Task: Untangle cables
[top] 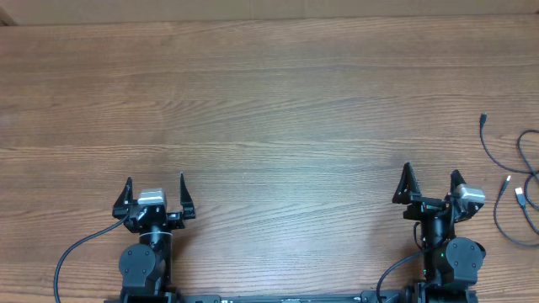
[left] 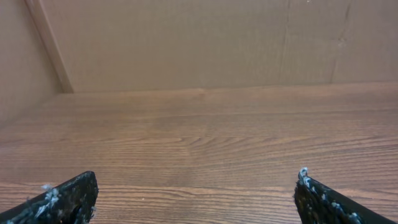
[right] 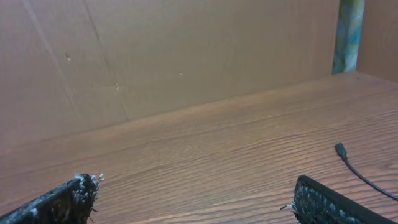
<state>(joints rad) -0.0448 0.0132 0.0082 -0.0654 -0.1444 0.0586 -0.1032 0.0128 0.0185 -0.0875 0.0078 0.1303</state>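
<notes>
Cables (top: 520,197): thin black cords, one plug silvery, loosely looped, flat on table (top: 269,101), near right gripper (top: 431,173) on its right, not touching it.
Right gripper: jaws wide apart, empty.
Left gripper (top: 155,179): well left of right gripper, jaws wide apart, empty.

1. Robotics lab bench: a left robot arm (top: 145,263) and a right robot arm (top: 450,257) sit mounted along one edge of a wood-grain table (top: 269,101).
2. Plain brown cardboard walls (left: 186,43) box in the table, a makeshift test enclosure.
3. Thin black cords (top: 506,182) lie loose at the tabletop's right edge.
</notes>
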